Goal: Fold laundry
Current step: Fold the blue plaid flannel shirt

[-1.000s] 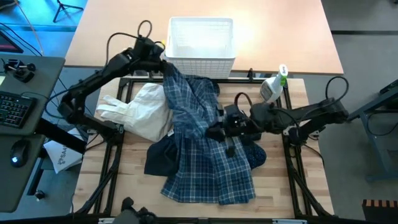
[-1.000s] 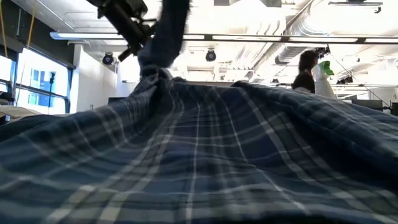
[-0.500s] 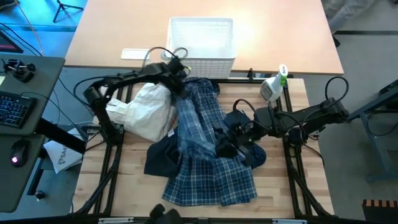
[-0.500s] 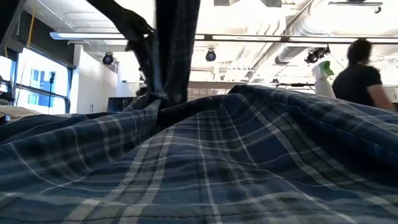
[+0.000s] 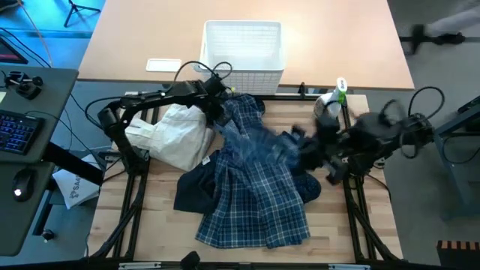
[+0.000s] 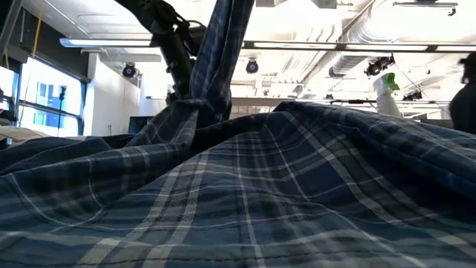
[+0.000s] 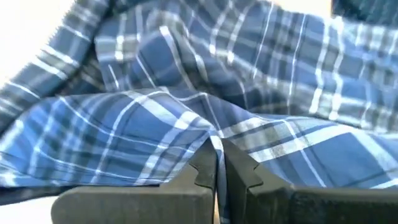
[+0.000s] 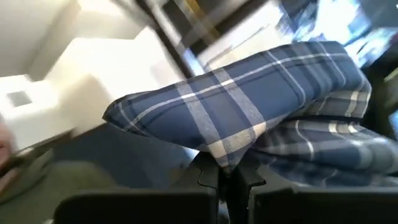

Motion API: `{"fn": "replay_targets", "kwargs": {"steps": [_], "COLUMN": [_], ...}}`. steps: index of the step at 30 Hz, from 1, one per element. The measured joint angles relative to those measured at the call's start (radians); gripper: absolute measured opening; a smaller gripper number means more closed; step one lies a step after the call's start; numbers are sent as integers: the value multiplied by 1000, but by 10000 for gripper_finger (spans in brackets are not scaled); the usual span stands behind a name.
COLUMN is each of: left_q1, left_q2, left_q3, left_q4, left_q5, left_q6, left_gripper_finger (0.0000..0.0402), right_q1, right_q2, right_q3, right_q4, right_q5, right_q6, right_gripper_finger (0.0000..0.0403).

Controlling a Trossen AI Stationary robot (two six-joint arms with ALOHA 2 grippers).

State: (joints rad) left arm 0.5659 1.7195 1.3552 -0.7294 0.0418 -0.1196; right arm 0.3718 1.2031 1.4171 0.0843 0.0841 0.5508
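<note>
Wooden table (image 5: 157,225) under two dark arms carries a rumpled plaid shirt (image 5: 259,195) at its middle. Left gripper (image 5: 217,112) and right gripper (image 5: 300,154) are each clamped on its cloth; spreading it flat calls for pulling apart evenly, keeping it taut.

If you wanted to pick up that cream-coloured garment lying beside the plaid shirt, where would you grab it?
Probably at the cream garment's bunched outer edge, coming from straight above on its left side. That side lies bare on the table, while the plaid shirt lies close to its right side, and the raised folds give fingers something to pinch.
</note>
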Motion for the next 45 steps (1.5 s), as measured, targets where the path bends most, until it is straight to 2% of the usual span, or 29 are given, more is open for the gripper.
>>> {"fn": "replay_targets", "kwargs": {"steps": [4, 9, 12, 18, 22, 25, 29, 34, 38, 45], "left_q1": [-2, -3, 6, 10, 17, 26, 39, 36, 42, 155], "left_q2": [-6, 4, 49, 165, 211, 212, 148, 23, -35, -47], "left_q3": [50, 50, 50, 49, 49, 49, 49, 49, 49, 49], "left_q4": [60, 245, 301, 321, 322, 297, 169, -71, -169, -67], "left_q5": [-9, 4, 25, 72, 194, 289, 344, 308, 157, 119], "left_q6": [2, -18, -65, -100, -113, -114, -113, -36, -56, -214], "left_gripper_finger": [1, 0, 0, 8, 37, 70, 105, 117, 119, 157], "right_q1": [1, 16, 25, 25, 25, 26, 46, 92, 137, 166], "right_q2": [-73, -158, -191, -188, -174, -169, -178, -184, -178, -177], "right_q3": [10, 11, 11, 9, 9, 9, 9, 9, 9, 9], "right_q4": [-25, -190, -291, -405, -404, -424, -497, -625, -749, -825], "right_q5": [232, 489, 576, 607, 602, 595, 593, 592, 587, 643], "right_q6": [-66, -66, -12, 75, 77, 80, 136, 258, 371, 438], "right_gripper_finger": [0, 0, 0, 0, 0, 0, 0, 0, 0, 0]}}
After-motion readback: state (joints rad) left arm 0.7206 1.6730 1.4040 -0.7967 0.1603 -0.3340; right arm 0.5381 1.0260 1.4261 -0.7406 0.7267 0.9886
